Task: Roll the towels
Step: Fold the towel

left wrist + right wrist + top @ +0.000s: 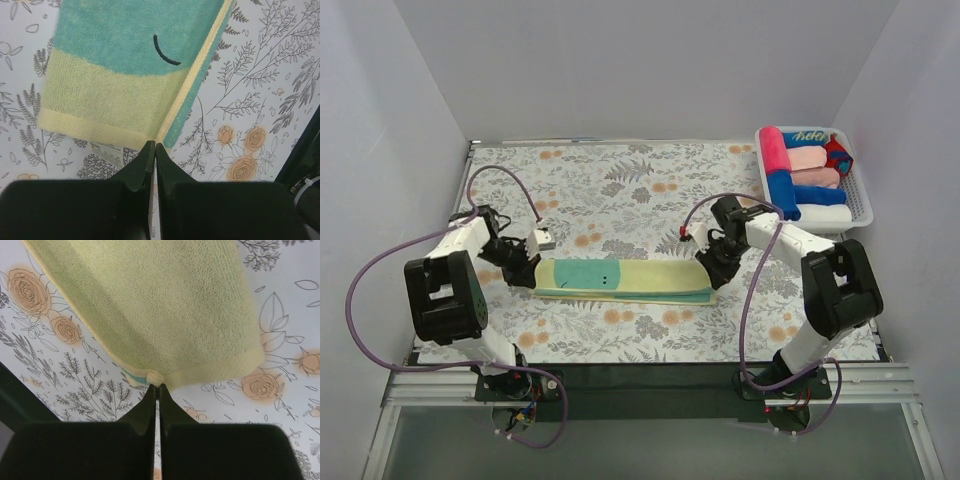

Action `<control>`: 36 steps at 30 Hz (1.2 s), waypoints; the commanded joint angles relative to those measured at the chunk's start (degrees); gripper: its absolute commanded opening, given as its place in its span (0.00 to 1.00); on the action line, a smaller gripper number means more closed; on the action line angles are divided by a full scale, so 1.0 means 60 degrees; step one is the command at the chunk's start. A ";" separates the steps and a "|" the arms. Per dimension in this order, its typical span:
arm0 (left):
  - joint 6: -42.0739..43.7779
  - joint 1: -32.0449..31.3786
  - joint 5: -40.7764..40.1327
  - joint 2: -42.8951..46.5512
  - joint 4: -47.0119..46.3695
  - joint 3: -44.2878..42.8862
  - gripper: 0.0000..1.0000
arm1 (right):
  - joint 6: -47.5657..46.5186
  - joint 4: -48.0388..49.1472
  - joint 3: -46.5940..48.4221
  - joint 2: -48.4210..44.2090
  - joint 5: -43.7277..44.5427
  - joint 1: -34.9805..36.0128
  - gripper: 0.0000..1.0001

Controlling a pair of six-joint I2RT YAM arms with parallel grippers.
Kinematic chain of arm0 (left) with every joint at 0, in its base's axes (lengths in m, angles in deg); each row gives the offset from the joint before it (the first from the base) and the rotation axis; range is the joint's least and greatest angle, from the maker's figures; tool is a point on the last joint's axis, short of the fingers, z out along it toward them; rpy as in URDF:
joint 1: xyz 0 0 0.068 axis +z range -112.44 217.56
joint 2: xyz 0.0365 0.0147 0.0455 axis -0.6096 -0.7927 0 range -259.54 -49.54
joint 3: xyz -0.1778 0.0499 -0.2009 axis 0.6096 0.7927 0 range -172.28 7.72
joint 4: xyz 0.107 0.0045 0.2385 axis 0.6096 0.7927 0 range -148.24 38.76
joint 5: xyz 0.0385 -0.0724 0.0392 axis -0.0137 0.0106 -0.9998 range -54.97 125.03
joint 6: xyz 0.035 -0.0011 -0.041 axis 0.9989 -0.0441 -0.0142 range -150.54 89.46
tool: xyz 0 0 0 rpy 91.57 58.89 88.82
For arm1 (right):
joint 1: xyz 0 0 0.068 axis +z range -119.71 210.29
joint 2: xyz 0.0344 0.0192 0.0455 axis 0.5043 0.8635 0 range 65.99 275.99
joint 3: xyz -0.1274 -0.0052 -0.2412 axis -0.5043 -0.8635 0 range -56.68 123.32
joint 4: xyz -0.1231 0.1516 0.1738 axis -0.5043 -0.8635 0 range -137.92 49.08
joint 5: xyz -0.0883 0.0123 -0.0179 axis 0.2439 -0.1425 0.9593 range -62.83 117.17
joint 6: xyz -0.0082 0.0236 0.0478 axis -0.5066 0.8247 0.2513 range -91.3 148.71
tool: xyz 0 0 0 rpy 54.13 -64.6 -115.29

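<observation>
1. The yellow towel (620, 280) lies flat at the middle of the worktop (650, 190), folded into a long strip. No turn is rolled yet.
2. Its long axis runs from left edge to right edge, with the teal patch (582, 273) toward the left.
3. Rolled towels (810, 178) already fill the basket (865, 205) at the far right corner.
4. Left gripper (152, 150): jaws together at the left end's hem. Whether it grips cloth cannot be told.
5. Right gripper (156, 390): jaws closed, pinching a bunched corner of the right end.
</observation>
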 commanded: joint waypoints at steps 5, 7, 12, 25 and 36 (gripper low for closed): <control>-0.0479 0.0056 -0.0540 -0.0314 -0.1549 0.0694 0.06 | 0.0237 0.0764 -0.0102 0.0699 -0.0040 0.0184 0.04; -0.0479 0.0056 -0.0526 -0.0270 -0.1505 0.0693 0.18 | 0.0223 0.0734 -0.0117 0.0525 0.0062 0.0199 0.21; -0.0201 0.0056 0.0219 0.0125 -0.0628 0.0124 0.34 | 0.0208 0.0150 0.0263 -0.0149 -0.0229 0.0199 0.51; -0.2572 0.0041 0.1217 -0.0064 -0.1357 -0.1197 0.29 | 0.0999 0.0117 0.1847 0.0859 -0.0203 0.0184 0.28; -0.3583 0.0027 0.0589 -0.0023 -0.2471 -0.0478 0.26 | 0.1233 0.0954 0.1392 0.1696 0.0605 0.0184 0.26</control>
